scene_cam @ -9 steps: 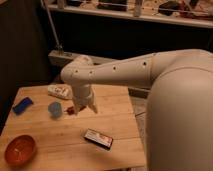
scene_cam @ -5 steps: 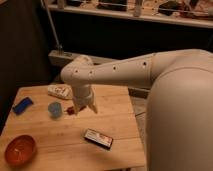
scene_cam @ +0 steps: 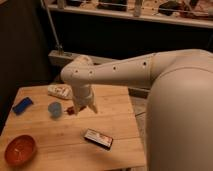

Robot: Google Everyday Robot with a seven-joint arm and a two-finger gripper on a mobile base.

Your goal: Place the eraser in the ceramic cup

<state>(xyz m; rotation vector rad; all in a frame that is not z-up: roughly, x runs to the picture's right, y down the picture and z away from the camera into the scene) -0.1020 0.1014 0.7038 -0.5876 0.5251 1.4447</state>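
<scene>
The eraser [scene_cam: 98, 138], a flat black block with a white label, lies on the wooden table [scene_cam: 55, 145] near its front right. The ceramic cup [scene_cam: 55, 109], small and pale blue, stands upright left of centre. My gripper [scene_cam: 89, 106] hangs at the end of the white arm over the middle of the table, right of the cup and above and behind the eraser, touching neither. A small reddish-brown thing [scene_cam: 71, 110] lies between the cup and the gripper.
An orange bowl [scene_cam: 19, 150] sits at the front left corner. A flat blue piece [scene_cam: 22, 105] lies at the left edge. A white packet [scene_cam: 60, 91] lies at the back. A dark shelf and metal pole stand behind the table.
</scene>
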